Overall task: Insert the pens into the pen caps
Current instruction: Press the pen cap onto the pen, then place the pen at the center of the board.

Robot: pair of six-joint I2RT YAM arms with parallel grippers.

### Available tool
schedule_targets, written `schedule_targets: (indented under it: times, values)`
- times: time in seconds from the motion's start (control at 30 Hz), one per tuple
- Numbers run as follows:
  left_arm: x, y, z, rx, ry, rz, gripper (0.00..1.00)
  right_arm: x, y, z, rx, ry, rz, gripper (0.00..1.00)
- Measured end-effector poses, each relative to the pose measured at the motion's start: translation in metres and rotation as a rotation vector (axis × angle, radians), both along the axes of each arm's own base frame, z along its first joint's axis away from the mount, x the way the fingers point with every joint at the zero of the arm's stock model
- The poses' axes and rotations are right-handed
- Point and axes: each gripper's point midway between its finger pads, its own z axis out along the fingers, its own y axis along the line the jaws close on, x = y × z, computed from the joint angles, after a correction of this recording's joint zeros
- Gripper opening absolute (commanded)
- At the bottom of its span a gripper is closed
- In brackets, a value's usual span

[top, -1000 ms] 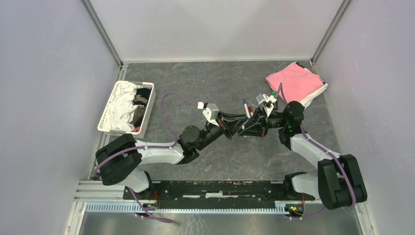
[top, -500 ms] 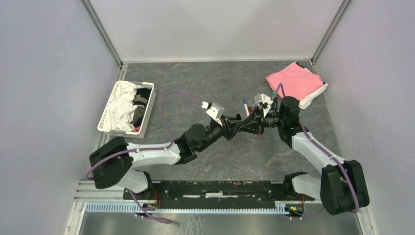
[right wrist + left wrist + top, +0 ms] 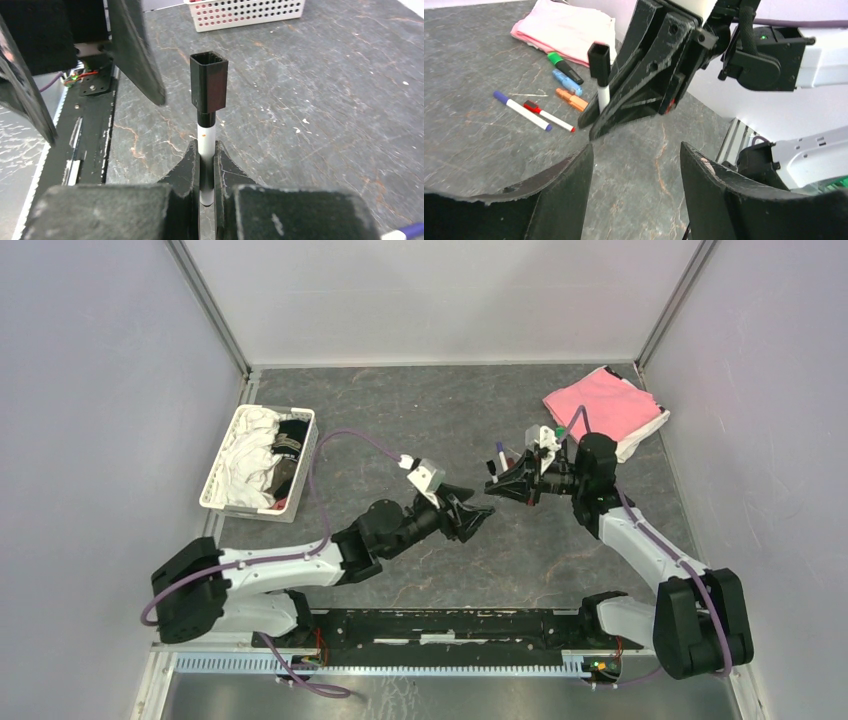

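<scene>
My right gripper [image 3: 205, 148] is shut on a thin white-barrelled pen [image 3: 205, 134], held upright above the table. A black cap [image 3: 209, 82] sits on the pen's top end. The left wrist view shows the same capped pen [image 3: 603, 97] in the right gripper's fingers [image 3: 639, 85]. My left gripper [image 3: 636, 147] stands open and empty, a short way off from the pen [image 3: 482, 512]. Other pens lie on the table behind: a blue-capped pen [image 3: 521, 110], a red-capped pen [image 3: 549, 116], an orange marker [image 3: 571, 99], a blue marker [image 3: 566, 82] and a green-and-black marker [image 3: 564, 67].
A folded pink cloth [image 3: 600, 408] lies at the back right, just beyond the loose pens. A white perforated basket [image 3: 260, 458] of cloths stands at the left. The two arms face each other over the table's middle, with grey walls on three sides.
My left gripper has opened and drawn back to the lower left, away from the right gripper. The black cap stays on the pen in the right gripper.
</scene>
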Motion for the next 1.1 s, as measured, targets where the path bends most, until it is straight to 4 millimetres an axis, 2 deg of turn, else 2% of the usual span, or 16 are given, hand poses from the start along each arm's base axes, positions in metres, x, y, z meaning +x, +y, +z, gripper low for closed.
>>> schedule_targets:
  times: [0.1, 0.17, 0.3, 0.47, 0.67, 0.77, 0.9, 1.1]
  values:
    - [-0.005, 0.019, 0.000, 0.003, -0.010, 0.018, 0.85, 0.010, -0.008, -0.003, -0.012, -0.013, -0.049, 0.11]
    - [-0.006, 0.031, 0.001, 0.000, -0.014, 0.045, 0.93, 0.020, -0.016, -0.006, -0.031, -0.020, -0.106, 0.14]
    - [0.001, 0.045, 0.002, -0.005, -0.019, 0.110, 0.94, 0.045, -0.037, -0.020, -0.096, -0.035, -0.250, 0.15]
    - [0.015, 0.049, -0.012, 0.032, -0.001, 0.168, 0.95, 0.081, -0.072, -0.047, -0.214, -0.009, -0.438, 0.16]
    - [0.039, 0.060, -0.041, 0.092, 0.035, 0.244, 0.96, 0.122, -0.112, -0.103, -0.397, 0.180, -0.614, 0.16]
    - [0.046, 0.068, -0.049, 0.097, 0.055, 0.273, 0.96, 0.127, -0.123, -0.131, -0.463, 0.275, -0.656, 0.19]
    - [0.054, 0.078, -0.056, 0.096, 0.078, 0.304, 0.99, 0.119, -0.134, -0.162, -0.534, 0.395, -0.698, 0.25]
    - [0.056, 0.089, -0.061, 0.096, 0.102, 0.326, 1.00, 0.115, -0.140, -0.182, -0.573, 0.487, -0.729, 0.33]
